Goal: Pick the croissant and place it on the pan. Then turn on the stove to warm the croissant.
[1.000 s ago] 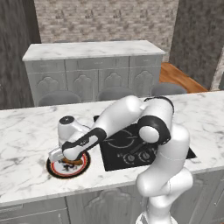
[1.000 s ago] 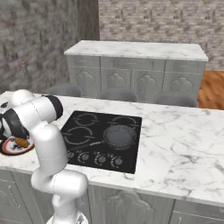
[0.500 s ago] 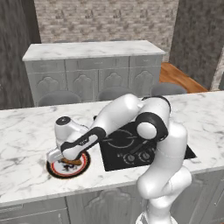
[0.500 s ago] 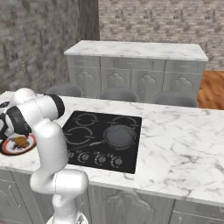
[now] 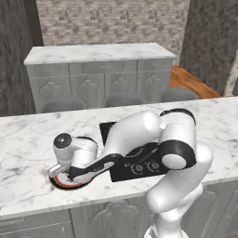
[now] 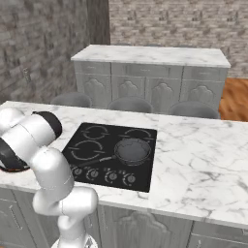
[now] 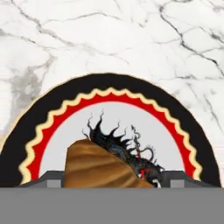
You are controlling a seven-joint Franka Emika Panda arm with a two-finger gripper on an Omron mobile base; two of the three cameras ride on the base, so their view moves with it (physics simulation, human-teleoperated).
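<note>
On marble counter (image 5: 28, 153), black stove (image 6: 114, 155), plate (image 7: 109, 94), stone walls (image 5: 111, 21)

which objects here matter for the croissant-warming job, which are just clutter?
Job:
- small golden-brown crescent croissant, on the plate between the gripper fingertips
- small round dark grey frying pan with long thin handle, on the cooktop
- flat black glass stove with its knob row

Lying about:
- round plate with black and red rim, under the croissant
- grey stools behind the marble counter
</note>
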